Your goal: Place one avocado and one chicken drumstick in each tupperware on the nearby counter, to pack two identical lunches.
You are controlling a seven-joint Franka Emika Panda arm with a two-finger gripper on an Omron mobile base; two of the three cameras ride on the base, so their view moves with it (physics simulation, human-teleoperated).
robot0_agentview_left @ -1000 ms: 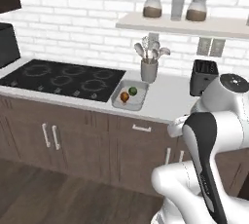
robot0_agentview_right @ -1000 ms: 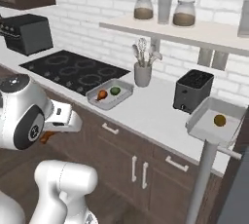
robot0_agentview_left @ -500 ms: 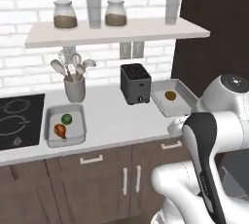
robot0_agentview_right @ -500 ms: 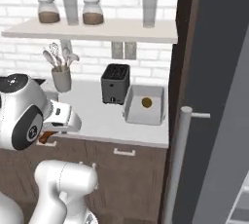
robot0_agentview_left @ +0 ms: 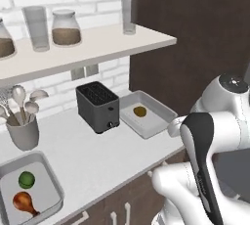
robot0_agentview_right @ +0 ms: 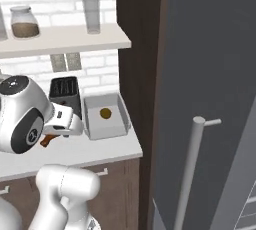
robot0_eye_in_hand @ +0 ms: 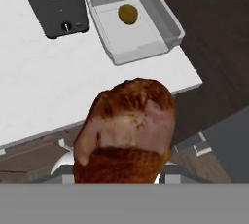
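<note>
Two shallow light-grey trays: right one (robot0_agentview_left: 148,114) holds an olive-brown ball (robot0_agentview_left: 139,111); left one (robot0_agentview_left: 29,190), cut off, holds a green ball (robot0_agentview_left: 26,179) and a drumstick (robot0_agentview_left: 24,202). The tool (robot0_eye_in_hand: 121,169), fingers hidden, grips a reddish-brown drumstick (robot0_eye_in_hand: 129,130).

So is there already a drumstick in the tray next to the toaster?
No, that tray beside the toaster holds just one olive-brown avocado.

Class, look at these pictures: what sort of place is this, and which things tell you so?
A rendered home kitchen: a toaster on an off-white counter, a utensil pot, and jars on a wall shelf against white brick.
</note>
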